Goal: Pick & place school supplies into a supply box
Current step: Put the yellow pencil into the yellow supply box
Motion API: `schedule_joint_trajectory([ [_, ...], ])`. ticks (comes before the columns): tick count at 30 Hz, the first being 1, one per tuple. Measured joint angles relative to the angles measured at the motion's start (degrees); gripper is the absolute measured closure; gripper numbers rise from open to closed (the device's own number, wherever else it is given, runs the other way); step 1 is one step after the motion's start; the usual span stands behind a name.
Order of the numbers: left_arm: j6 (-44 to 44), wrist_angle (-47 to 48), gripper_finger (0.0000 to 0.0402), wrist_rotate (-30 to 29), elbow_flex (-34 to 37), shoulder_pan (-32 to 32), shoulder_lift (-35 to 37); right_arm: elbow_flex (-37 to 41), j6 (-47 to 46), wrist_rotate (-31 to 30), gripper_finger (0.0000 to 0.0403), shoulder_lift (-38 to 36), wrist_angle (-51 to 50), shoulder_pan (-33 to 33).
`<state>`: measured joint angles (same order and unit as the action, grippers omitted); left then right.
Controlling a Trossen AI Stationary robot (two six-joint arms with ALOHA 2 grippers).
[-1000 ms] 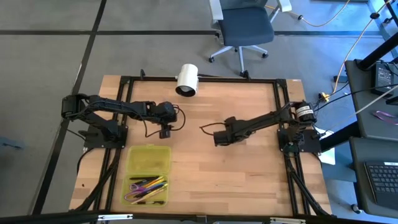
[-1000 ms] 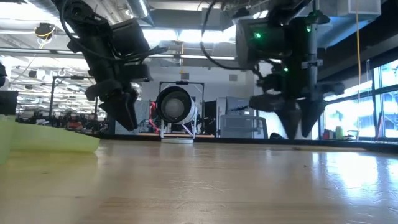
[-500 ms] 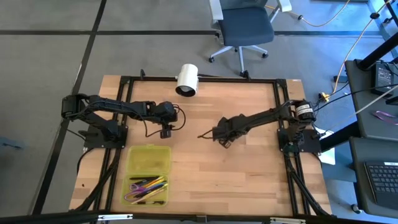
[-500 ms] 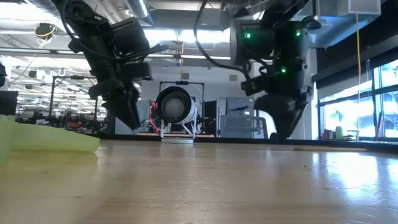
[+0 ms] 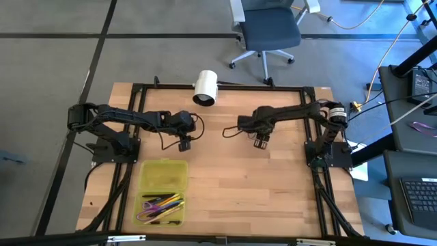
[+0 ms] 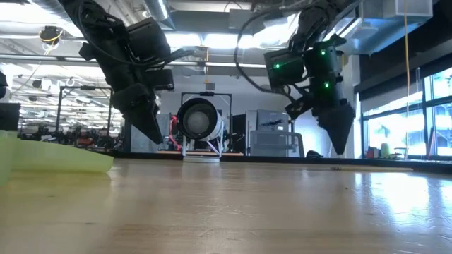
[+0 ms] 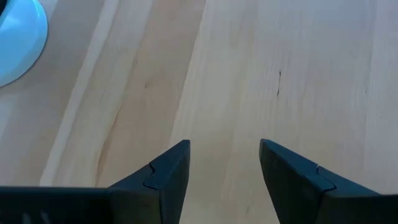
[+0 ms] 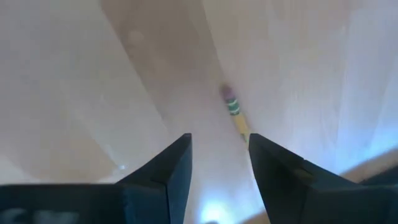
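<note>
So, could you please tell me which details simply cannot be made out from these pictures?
- Yellow pencil, right wrist view: blurred, its far end cut off behind the right gripper; whether the fingers touch it is unclear.
- Translucent yellow-green plastic case, high view: pens and scissors inside too small to count.
- Same case, low view: only one corner shows, cut off by the picture's edge.

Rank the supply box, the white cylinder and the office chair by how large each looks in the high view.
1. office chair
2. supply box, close behind it; the chair is partly cut off, so unsure
3. white cylinder
</note>
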<state>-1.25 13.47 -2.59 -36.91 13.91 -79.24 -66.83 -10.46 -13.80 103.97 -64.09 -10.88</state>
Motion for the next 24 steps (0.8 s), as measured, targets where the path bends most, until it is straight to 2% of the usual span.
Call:
schedule_joint_trajectory([
  [3,0.05,0.0,0.0217,1.71,0.0,0.01,0.0,0.27,5.93,0.54,0.0239,-2.45,0.51,-1.56],
  [7,-0.05,-0.01,0.0217,3.99,0.0,0.02,0.0,4.38,12.67,1.89,0.0239,-6.33,3.13,-3.15],
  [14,-1.14,-1.05,0.0217,4.66,0.0,0.02,0.0,13.3,15.79,0.99,0.0239,-12.4,7.29,-6.68],
  [21,-1.58,-5.28,0.0217,4.63,0.0,0.0,0.0,19.23,27.77,2.67,0.0239,-12.77,15.87,-9.0],
  [24,-1.55,-5.2,0.0216,4.61,0.0,0.0,0.0,21.58,29.18,3.31,0.0239,-12.75,18.42,-9.11],
])
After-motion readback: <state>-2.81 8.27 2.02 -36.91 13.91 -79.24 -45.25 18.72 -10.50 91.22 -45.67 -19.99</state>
